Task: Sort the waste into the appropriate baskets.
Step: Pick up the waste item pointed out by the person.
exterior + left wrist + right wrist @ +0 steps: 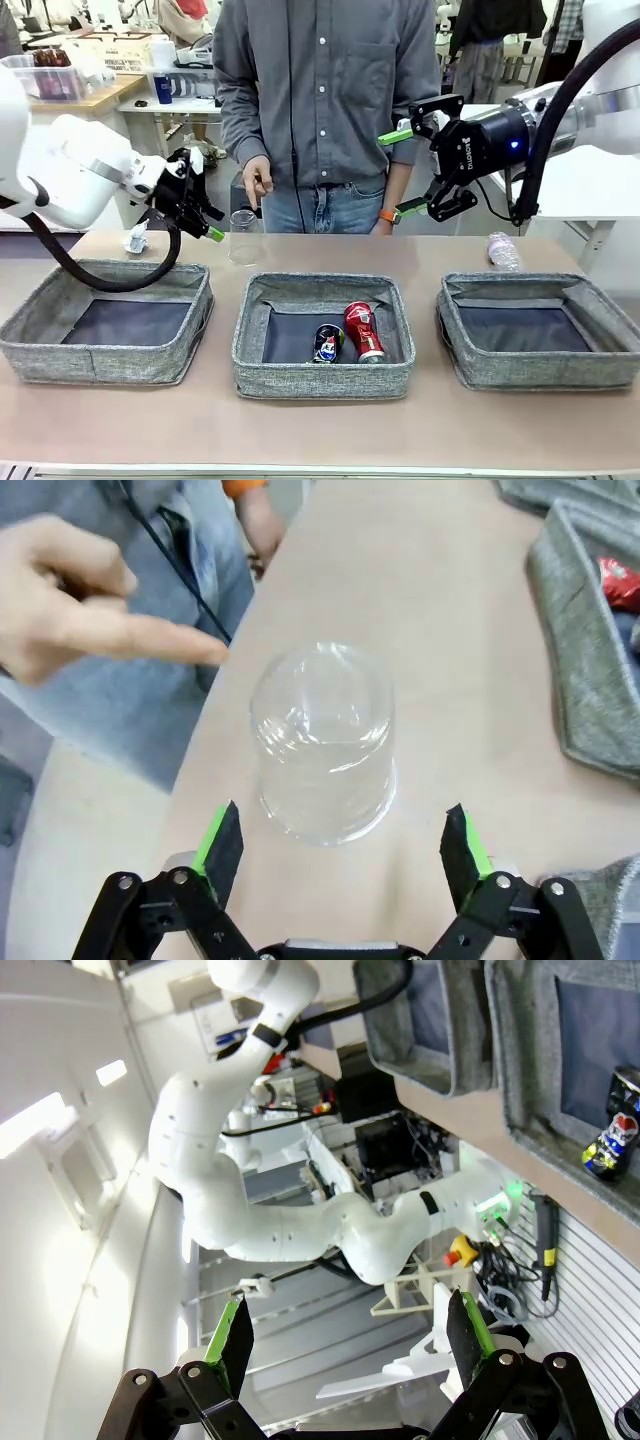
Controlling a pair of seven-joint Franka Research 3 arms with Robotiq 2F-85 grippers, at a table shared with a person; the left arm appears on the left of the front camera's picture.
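A clear plastic cup (244, 237) (322, 745) stands on the table behind the middle basket (324, 374). My left gripper (205, 200) (342, 850) is open just left of the cup, with its fingers a little short of the cup's sides. A person's hand (258, 185) (80, 600) points a finger at the cup. A red can (363, 330) (620, 580) and a dark blue can (327, 343) (612, 1140) lie in the middle basket. My right gripper (402, 172) (345, 1335) hangs open and empty, high above the table's back right.
The left basket (105, 362) and right basket (540, 368) hold nothing. A crumpled white paper wad (137, 238) lies behind the left basket. Behind the right basket lies a small clear bottle (503, 250). The person stands at the far edge, centre.
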